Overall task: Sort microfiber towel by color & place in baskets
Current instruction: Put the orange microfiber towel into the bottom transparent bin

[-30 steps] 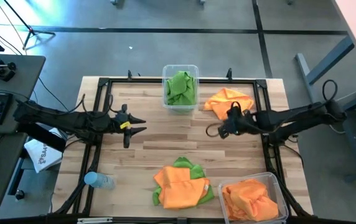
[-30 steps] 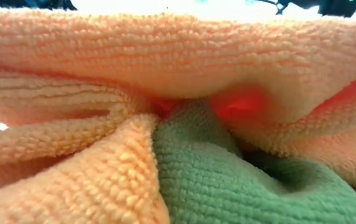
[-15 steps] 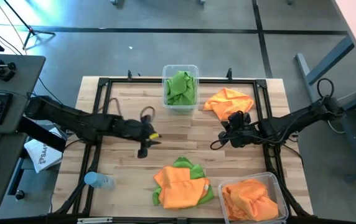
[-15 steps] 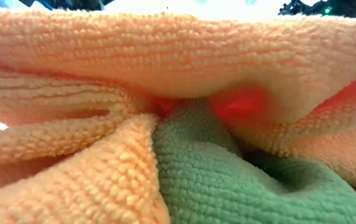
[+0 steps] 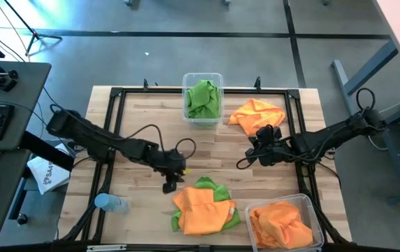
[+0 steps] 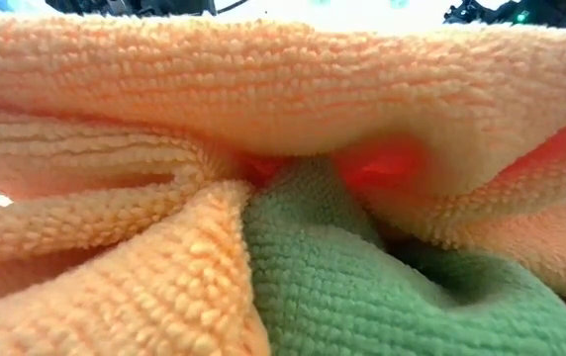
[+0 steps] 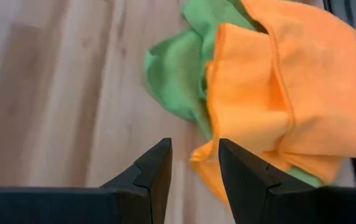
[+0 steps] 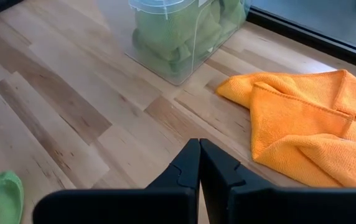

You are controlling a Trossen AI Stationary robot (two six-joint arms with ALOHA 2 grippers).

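The pale wooden tabletop [image 5: 144, 210] carries a job that looks about half finished. At its far edge, the clear rectangular plastic tub with green cloths in it [image 5: 203, 99] seems filled only with lime towels. The second clear tub at the near right corner [image 5: 284, 222] holds a heap of orange ones. Those count as sorted.

Two lots remain loose. The larger is the mixed pile of orange and lime green microfiber towels [image 5: 204, 207] at the near middle, with orange lying over green. The smaller is a single crumpled orange towel [image 5: 257, 113] near the far right, just beside the green tub.

The left gripper [image 5: 171, 183] hangs just beside the mixed pile, its jaws parted and empty, nothing between them in the left wrist view. The right gripper [image 5: 245, 156] waits over bare wood near the lone orange towel, jaws closed and empty.
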